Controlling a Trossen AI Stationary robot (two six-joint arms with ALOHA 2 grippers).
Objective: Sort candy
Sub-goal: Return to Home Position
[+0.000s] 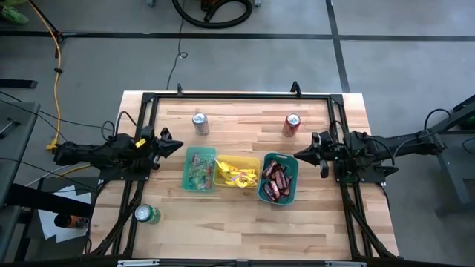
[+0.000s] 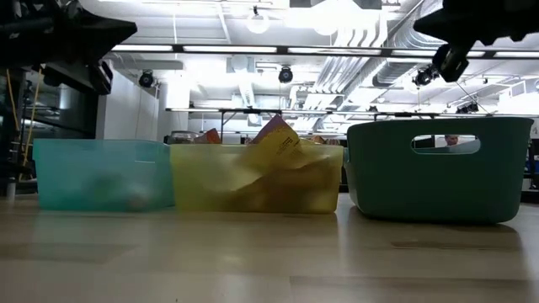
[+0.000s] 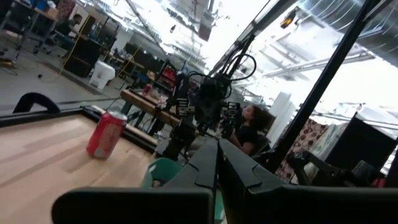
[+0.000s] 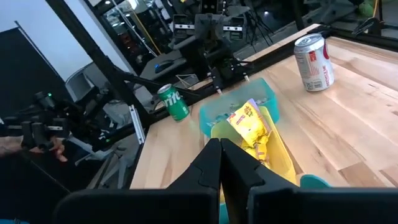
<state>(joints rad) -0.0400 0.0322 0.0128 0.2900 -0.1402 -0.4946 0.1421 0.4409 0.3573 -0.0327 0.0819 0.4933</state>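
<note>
The candy lies in three bins side by side mid-table. Mixed-colour pieces fill the light teal bin. Yellow packets sit in the yellow bin, and one sticks up above its rim. Brown-and-red bars are in the dark teal bin. My left gripper hovers shut just left of the light teal bin, pointing right. My right gripper hovers shut above the dark teal bin's far right corner, pointing left. Both wrist views show closed fingers, left and right, holding nothing.
A silver can and a red can stand upright on the table beyond the bins. A green can stands near the near left corner. A black frame runs around the table. Bare wood lies in front of the bins.
</note>
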